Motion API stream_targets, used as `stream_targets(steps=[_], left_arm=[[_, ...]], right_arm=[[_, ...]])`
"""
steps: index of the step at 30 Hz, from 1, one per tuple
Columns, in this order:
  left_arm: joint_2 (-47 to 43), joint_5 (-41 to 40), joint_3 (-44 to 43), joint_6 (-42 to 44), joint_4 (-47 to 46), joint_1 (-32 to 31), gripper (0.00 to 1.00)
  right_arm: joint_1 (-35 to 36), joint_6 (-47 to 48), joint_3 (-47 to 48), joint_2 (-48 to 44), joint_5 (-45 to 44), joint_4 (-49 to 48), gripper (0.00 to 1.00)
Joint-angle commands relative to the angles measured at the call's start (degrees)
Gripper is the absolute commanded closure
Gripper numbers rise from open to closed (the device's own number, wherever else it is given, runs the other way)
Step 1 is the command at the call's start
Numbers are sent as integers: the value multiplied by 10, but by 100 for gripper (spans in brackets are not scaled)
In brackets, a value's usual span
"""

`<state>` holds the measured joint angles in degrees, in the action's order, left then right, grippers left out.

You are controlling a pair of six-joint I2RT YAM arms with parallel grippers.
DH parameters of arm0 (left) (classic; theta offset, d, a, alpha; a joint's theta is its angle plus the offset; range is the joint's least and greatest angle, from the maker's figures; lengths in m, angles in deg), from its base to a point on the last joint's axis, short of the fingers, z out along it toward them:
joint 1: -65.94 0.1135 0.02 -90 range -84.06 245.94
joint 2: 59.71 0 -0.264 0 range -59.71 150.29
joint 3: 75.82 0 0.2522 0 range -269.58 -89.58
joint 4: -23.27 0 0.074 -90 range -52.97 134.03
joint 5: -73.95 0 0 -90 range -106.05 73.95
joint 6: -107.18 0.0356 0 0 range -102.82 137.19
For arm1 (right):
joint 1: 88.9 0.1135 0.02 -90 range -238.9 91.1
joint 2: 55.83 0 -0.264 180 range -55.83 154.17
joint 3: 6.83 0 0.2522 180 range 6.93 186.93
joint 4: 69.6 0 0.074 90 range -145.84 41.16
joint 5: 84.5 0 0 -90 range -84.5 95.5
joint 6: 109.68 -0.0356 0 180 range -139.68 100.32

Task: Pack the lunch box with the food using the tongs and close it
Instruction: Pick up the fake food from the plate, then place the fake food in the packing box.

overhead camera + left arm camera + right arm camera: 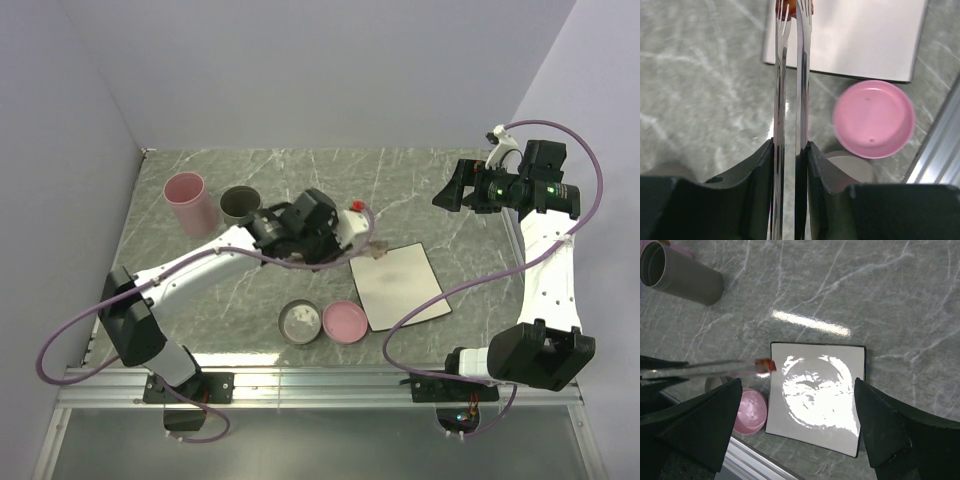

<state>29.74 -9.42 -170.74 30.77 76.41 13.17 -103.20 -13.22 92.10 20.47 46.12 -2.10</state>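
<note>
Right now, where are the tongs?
Centre of the left wrist view: the tongs are clamped in the left gripper, tips pinching a reddish food piece at the white plate edge, pink dish beside them.

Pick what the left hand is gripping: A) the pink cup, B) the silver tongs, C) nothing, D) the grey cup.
B: the left hand is clamped on the silver tongs, whose tips pinch a reddish food piece near a corner of the plate.
</note>
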Motion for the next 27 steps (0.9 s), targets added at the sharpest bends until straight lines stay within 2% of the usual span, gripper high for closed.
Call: stream_targets(steps=[1, 6, 16, 19, 22, 27], left_arm=[[-44, 33, -45, -15, 27, 58, 66], [-93, 48, -60, -1, 61, 147, 66], [-151, 138, -58, 50, 141, 410, 67], [-156, 163, -63, 72, 159, 473, 67], [-157, 179, -55, 96, 174, 518, 66], [-168, 185, -23, 117, 169, 554, 66]], right_arm=[[-5, 2, 23, 0, 10, 3, 0], [-5, 4, 22, 3, 11, 3, 0], [-5, 3, 17, 5, 13, 1, 0], [-5, 3, 17, 3, 12, 1, 0], [-5, 1, 14, 2, 13, -1, 0], [-5, 1, 16, -1, 10, 0, 0]])
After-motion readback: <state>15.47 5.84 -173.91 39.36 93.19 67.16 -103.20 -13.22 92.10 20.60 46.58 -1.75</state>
